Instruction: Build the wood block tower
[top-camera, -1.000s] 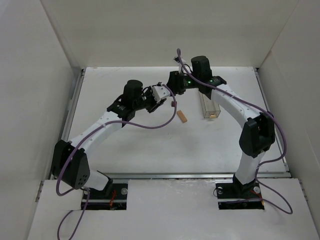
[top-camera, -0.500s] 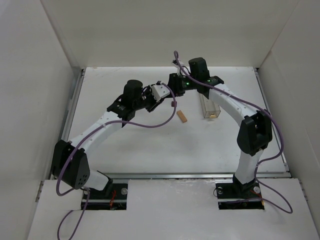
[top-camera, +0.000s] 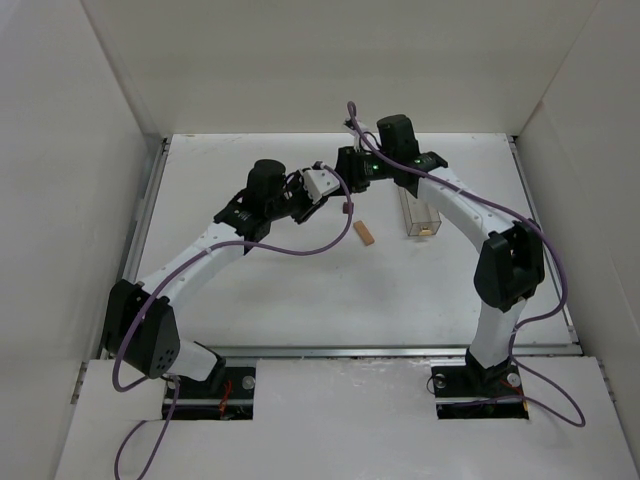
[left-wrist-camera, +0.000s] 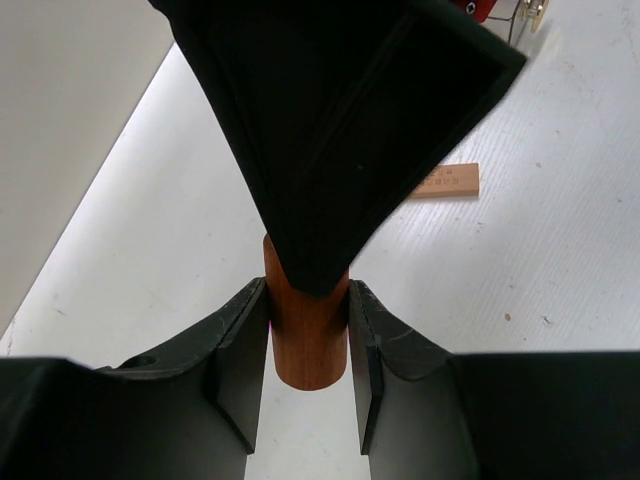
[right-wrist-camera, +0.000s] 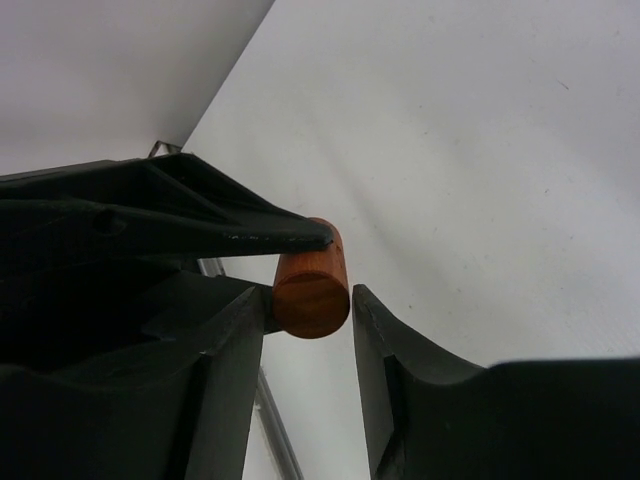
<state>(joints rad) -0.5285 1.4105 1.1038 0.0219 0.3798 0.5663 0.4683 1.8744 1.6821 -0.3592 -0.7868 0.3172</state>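
Note:
The orange-brown round piece (left-wrist-camera: 306, 340) is held off the table between my left gripper's (left-wrist-camera: 308, 352) two fingers, which are shut on its sides. My right gripper (right-wrist-camera: 310, 300) sits around the same piece (right-wrist-camera: 312, 285): its left finger touches it and a thin gap shows at its right finger. In the top view the two grippers meet nose to nose, left (top-camera: 322, 186) and right (top-camera: 347, 167). The pale tan flat bar (top-camera: 365, 234) lies on the table just in front of them, also in the left wrist view (left-wrist-camera: 445, 181). I cannot make out the dark red-brown pointed piece.
A clear plastic rectangular box (top-camera: 420, 215) stands on the table under my right forearm. A purple cable (top-camera: 300, 250) hangs in a loop from my left arm. White walls enclose the table on the left, right and back.
My right gripper has narrowed around the round piece in my left gripper. The left arm and the tan bar have not moved.

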